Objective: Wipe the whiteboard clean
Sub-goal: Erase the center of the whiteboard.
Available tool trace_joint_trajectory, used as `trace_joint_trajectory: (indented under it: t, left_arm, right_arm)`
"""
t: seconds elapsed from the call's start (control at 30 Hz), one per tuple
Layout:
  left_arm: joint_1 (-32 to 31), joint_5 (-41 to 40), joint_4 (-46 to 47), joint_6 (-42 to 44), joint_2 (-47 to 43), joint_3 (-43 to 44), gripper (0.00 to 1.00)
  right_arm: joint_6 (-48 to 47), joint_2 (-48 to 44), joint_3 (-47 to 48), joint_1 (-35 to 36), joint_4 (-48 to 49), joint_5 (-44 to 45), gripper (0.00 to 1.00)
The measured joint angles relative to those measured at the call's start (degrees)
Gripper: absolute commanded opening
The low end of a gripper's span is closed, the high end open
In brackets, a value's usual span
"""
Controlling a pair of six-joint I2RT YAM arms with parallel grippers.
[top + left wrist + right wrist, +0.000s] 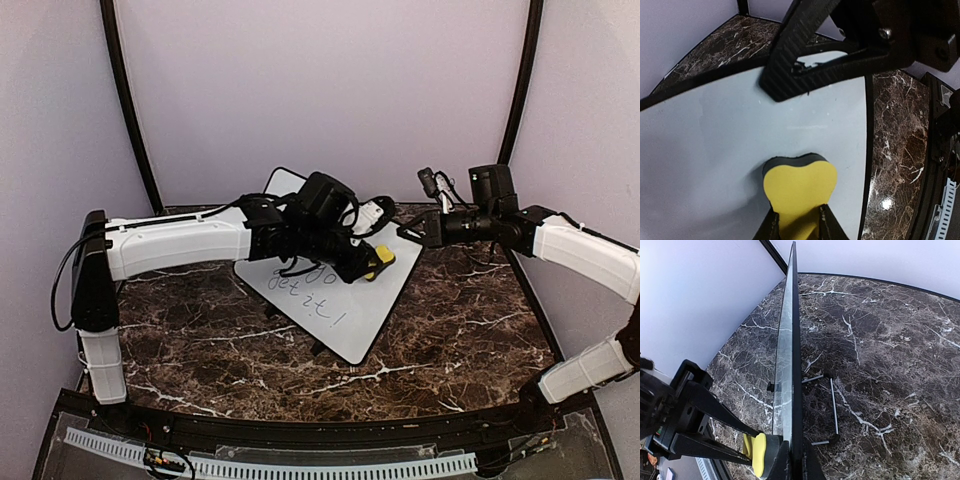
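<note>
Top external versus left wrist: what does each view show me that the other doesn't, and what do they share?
Only top external: the handwriting on the whiteboard's near half, and both arms reaching in from the sides. Only left wrist: the yellow eraser squashed between the left tool's fingers, its dark face pressed on a clean patch of board. Both: the eraser on the whiteboard, the right tool clamped on the board's edge, and the marble table.

Whiteboard (pixel 789 340) edge-on in right end effector (pixel 794 457)
</note>
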Motion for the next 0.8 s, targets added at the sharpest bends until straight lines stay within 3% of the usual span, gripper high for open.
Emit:
trace_joint_trajectory:
  t: [0.27,0.57,0.8]
  left_arm:
    - [0.5,0.3,1.6,0.3,0.9,1.6,0.11]
    - [0.6,1.7,7.5,-1.6,-3.3,-9.9,0.11]
    - [0.7,1.6,4.6,-1.5,-2.6,-6.6,0.11]
  right_arm:
    - [0.0,0.1,0.0,0.0,0.0,-0.1,0.00]
    - [0.0,0.1,0.0,0.0,-0.1,0.0,0.00]
    - [0.0,0.0,0.0,0.0,0.0,0.0,0.00]
